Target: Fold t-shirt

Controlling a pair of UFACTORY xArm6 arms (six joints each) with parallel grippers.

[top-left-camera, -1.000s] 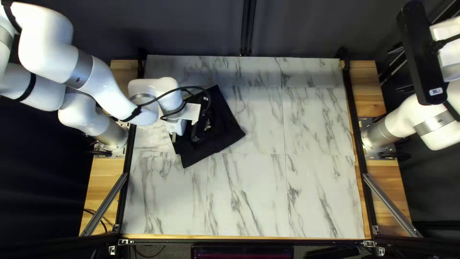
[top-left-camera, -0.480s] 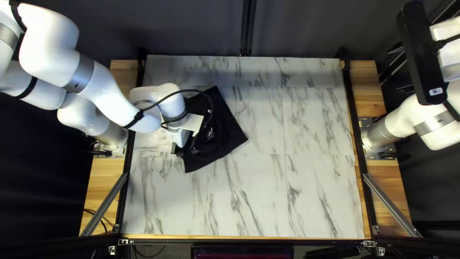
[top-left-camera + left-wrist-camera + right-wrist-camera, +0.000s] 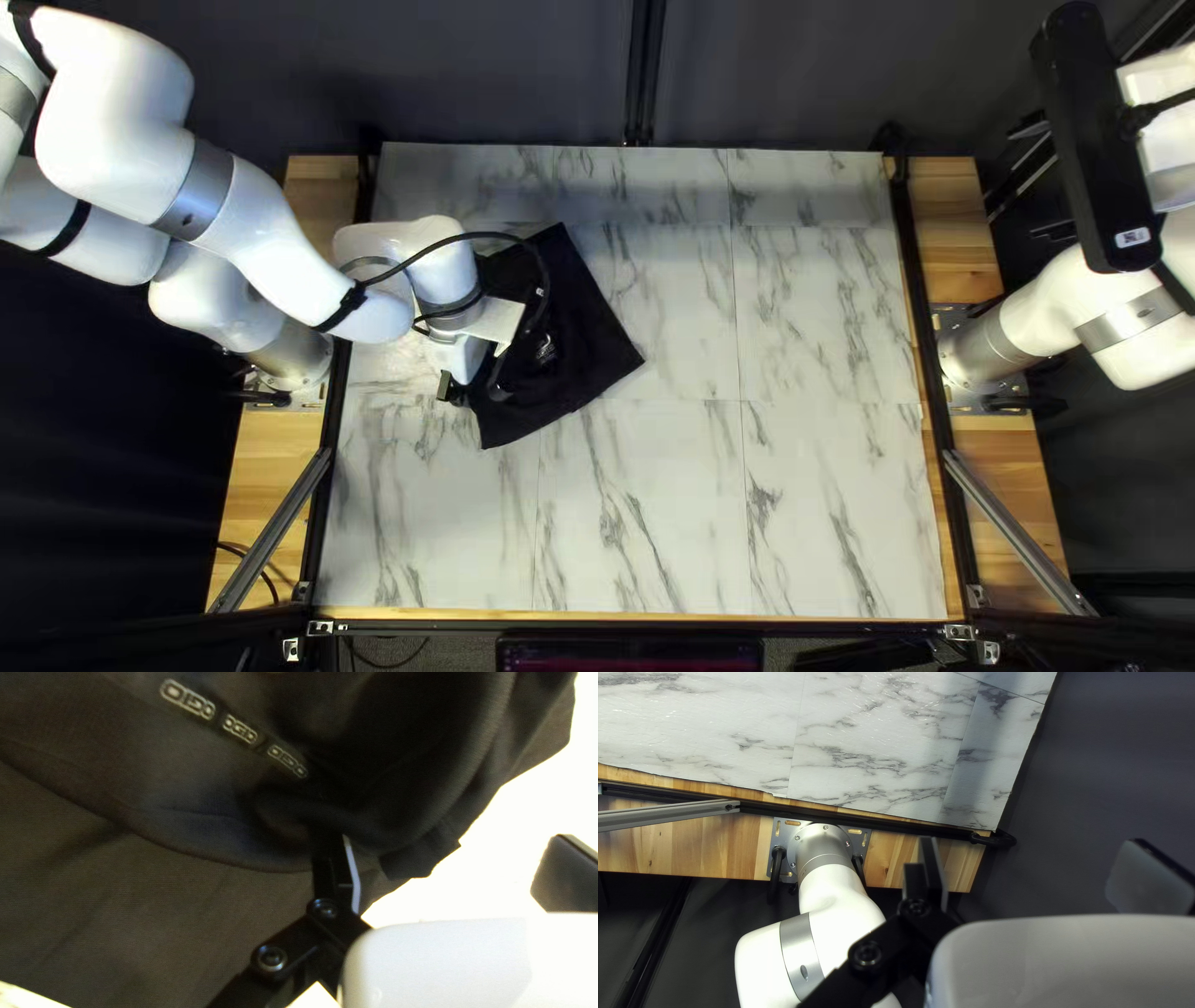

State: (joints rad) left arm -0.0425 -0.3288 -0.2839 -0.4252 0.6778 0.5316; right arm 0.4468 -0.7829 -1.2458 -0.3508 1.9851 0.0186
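Observation:
The black t-shirt (image 3: 585,336) lies bunched in the left half of the table in the top left view, partly hidden under my left arm. My left gripper (image 3: 473,391) is low at the shirt's left edge. In the left wrist view the same gripper (image 3: 453,868) is open, its fingers wide apart. One finger is against the dark cloth (image 3: 218,821), its tip lost among the folds; the other stands over pale table outside the shirt. My right gripper (image 3: 1039,871) is open in the right wrist view, holding nothing, away from the shirt.
The marble-patterned table (image 3: 747,498) has bare surface right of the shirt and toward the near edge. Black rails (image 3: 915,311) run along its sides. My right arm (image 3: 1058,305) stays beyond the right edge. A black cable (image 3: 486,233) loops above the shirt.
My left gripper has shifted a little toward the table's near edge, then slightly left. The shirt's near and right corners moved slightly nearer and rightward. My right arm is unmoved.

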